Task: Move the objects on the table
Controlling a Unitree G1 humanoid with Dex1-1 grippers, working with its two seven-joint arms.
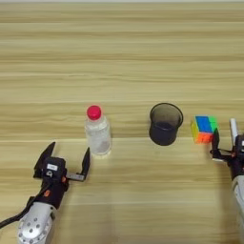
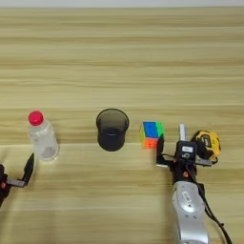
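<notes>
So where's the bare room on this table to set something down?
Free: all the table beyond the row, and the near strip between left gripper and right gripper. Crowded: from cup past cube and marker to the yellow tape measure. Bottle crowds the left gripper.

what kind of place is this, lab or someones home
Probably a robot test bench, not a home: a bare wood-grain table holds unrelated props in a row, a red-capped bottle, dark cup and puzzle cube, with two robot arms reaching in.

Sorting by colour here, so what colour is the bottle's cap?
Red; the bottle cap shows best in the left eye view.
</notes>
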